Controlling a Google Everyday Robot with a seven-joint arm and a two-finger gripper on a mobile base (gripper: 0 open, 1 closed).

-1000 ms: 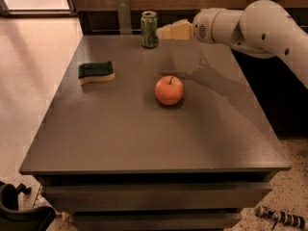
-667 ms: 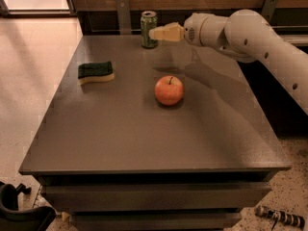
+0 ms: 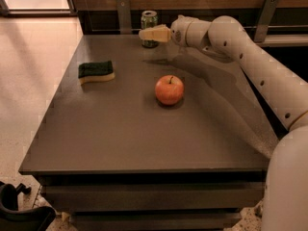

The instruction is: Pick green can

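The green can (image 3: 149, 19) stands upright at the far edge of the dark table (image 3: 120, 134), pale green with a silver rim. My gripper (image 3: 144, 34) reaches in from the right on the white arm (image 3: 240, 47). Its tan tip lies across the can's lower half in this view, at can height. I cannot tell whether it touches the can.
A red apple (image 3: 169, 89) sits mid-table, in front of the arm. A yellow sponge with a green top (image 3: 96, 71) lies at the left. Two metal brackets (image 3: 123, 13) stand against the wooden back wall. A black object (image 3: 19, 211) sits on the floor at bottom left.
My gripper has moved left along the table's far edge, from beside the can to overlapping its lower half. Can, apple and sponge have not moved.
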